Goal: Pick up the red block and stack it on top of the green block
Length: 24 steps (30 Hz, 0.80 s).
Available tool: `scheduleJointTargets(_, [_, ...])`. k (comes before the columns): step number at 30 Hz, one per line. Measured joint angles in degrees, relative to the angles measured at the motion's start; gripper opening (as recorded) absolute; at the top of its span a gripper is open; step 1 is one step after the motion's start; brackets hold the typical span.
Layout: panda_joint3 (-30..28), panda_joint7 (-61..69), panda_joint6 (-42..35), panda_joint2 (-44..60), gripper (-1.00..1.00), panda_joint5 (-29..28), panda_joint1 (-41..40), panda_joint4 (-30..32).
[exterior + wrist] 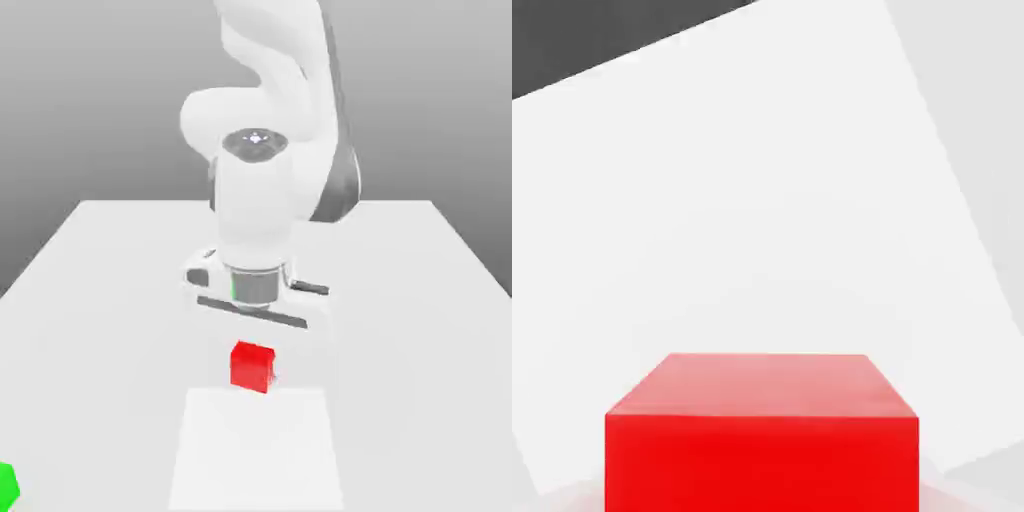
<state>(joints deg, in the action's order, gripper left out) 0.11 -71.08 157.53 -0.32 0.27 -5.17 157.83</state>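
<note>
Pale and smooth, the table (410, 330) ran back to a straight far edge. Toward the exterior view's left side edge sat the green block (6, 487), partly cut off. Rightward, midway between both side edges, the gripper (253, 372) pinched the red block (252, 367) near the white square (256, 450).

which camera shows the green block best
The exterior view: the green block shows there at the lower left corner, cut off by the picture's edge, so only part of it is seen. In the hand view I can make out no green block; the red block is in the foreground.
</note>
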Motion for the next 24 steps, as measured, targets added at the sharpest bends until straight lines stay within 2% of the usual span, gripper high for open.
scheduleJointTargets(7, [-4.42,-9.84,-6.48,8.05,-1.0,1.23,-5.91,-14.49])
scheduleJointTargets(16, [-12.04,-20.34,-14.89,18.82,-1.0,6.17,-13.08,-33.21])
scheduleJointTargets(20, [-12.03,-20.64,-11.36,25.94,-1.0,9.11,-15.32,-36.54])
scheduleJointTargets(21, [-11.66,-20.32,-9.98,27.56,1.0,9.68,-15.66,-36.74])
scheduleJointTargets(24, [-11.66,-20.32,-9.97,27.56,1.0,9.68,-15.66,-36.74])
